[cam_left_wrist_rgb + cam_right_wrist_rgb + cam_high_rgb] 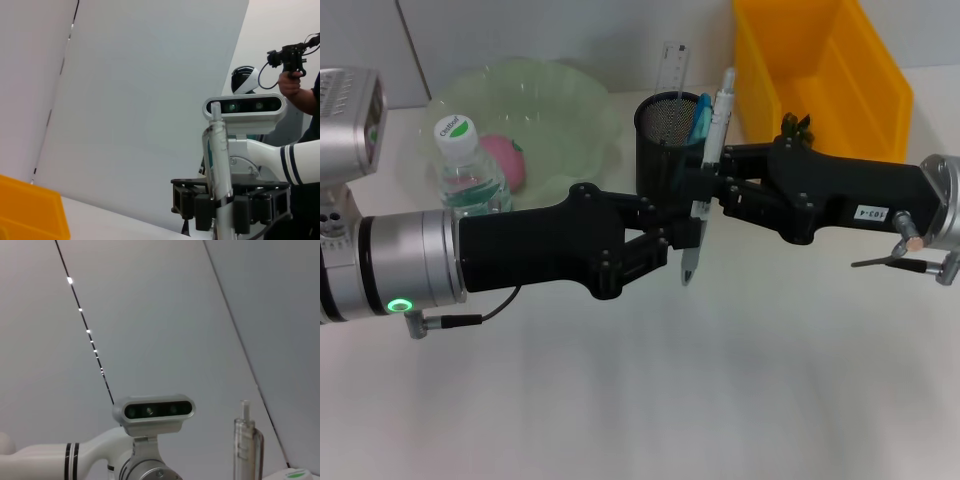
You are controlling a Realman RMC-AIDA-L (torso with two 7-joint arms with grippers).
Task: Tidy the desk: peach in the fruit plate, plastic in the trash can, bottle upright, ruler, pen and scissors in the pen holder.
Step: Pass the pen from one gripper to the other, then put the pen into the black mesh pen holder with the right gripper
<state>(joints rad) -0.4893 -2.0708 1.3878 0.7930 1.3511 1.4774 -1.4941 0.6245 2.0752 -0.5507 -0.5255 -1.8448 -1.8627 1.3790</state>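
White table (620, 400) below us: our left end effector (672, 238) and right end effector (712, 188) both clamp the clear-barrelled pen (705, 180), upright at six o'clock of the black mesh pen holder (665, 125).

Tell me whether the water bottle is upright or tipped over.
Upright. In the head view the bottle stands on its base beside the green fruit plate, its white cap pointing up and its label facing the camera.
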